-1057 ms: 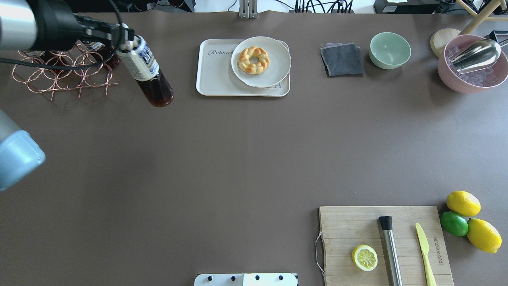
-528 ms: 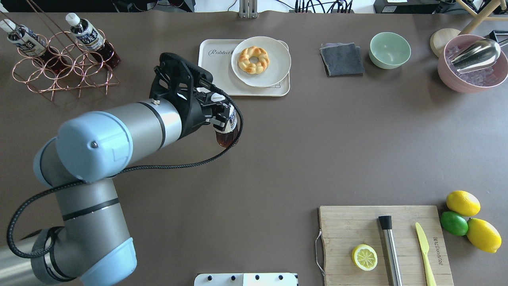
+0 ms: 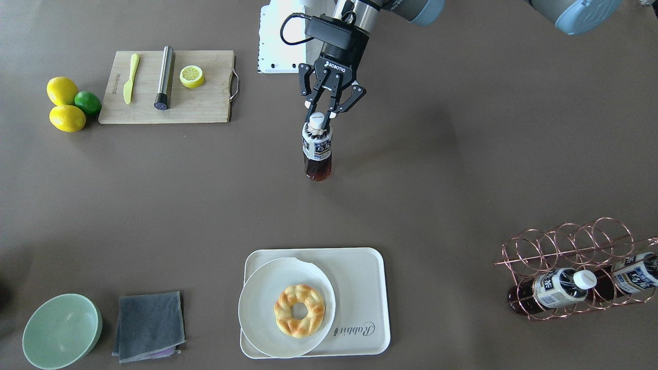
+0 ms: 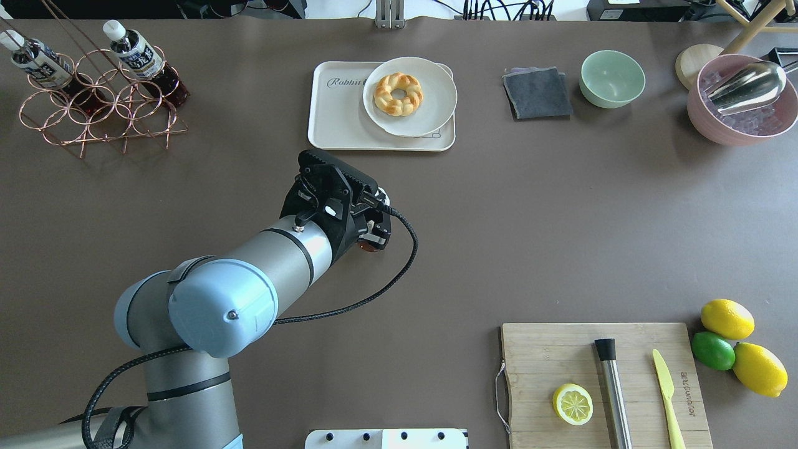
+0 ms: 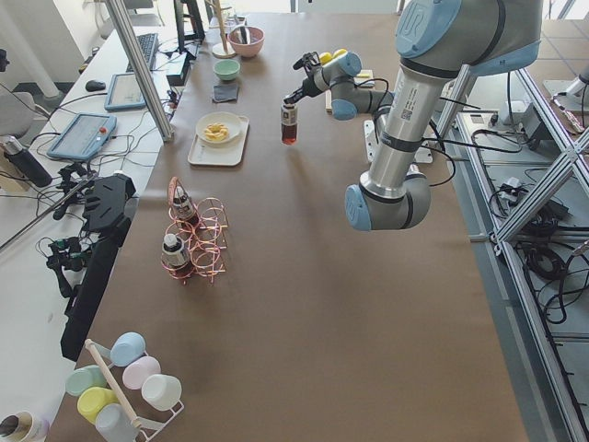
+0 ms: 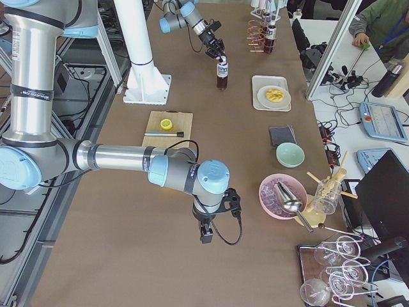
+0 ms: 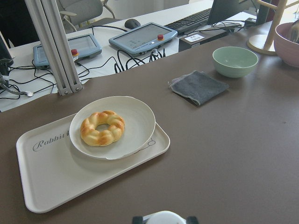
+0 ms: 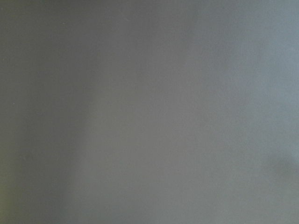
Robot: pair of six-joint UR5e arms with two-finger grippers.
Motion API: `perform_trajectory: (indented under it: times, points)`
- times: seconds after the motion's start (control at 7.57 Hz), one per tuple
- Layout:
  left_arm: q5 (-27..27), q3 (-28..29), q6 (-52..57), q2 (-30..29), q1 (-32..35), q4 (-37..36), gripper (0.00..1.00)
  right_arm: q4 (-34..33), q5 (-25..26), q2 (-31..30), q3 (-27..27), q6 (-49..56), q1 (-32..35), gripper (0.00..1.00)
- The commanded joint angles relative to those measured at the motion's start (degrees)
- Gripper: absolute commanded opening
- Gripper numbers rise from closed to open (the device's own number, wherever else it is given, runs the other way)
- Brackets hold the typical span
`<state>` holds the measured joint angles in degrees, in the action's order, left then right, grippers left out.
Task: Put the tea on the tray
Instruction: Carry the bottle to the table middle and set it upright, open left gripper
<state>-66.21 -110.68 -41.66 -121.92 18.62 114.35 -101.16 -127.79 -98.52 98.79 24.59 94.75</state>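
Tea, pinched by left end effector front-on, is mostly hidden overhead.

Silver arm, blue caps, black end effector

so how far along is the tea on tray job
Done: one tea bottle is out of the copper wire rack, which holds two more. In hand: the left gripper clamps its cap, bottle upright at mid-table, short of the tray. Left: set it down on the bare table here and let go, then get it to the tray's free part beside the plate and release.
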Motion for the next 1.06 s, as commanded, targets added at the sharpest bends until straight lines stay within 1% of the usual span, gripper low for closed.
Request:
perform_trajectory:
  times: [0.0,0.4,0.53,0.66,0.79,0.92]
  points:
    - [0.29,3.09,0.0,0.1,-0.86,3.93,0.0,0.0,0.0,0.0,0.0,0.02,0.0,1.0]
    - [0.2,3.02,0.26,0.1,-0.86,4.22,0.0,0.0,0.0,0.0,0.0,0.02,0.0,1.0]
    - [0.11,2.84,0.44,0.1,-0.86,4.22,0.08,0.0,0.0,0.0,0.0,0.02,0.0,1.0]
    - [0.03,2.84,0.53,0.19,-0.86,4.04,0.76,0.0,0.0,0.0,0.0,0.02,0.0,1.0]
    - [0.2,2.58,0.44,0.1,-0.78,4.22,0.98,0.0,0.0,0.0,0.0,0.02,0.0,1.0]
    - [0.03,2.4,0.44,0.02,-0.78,4.31,0.98,0.0,0.0,0.0,0.0,0.02,0.0,1.0]
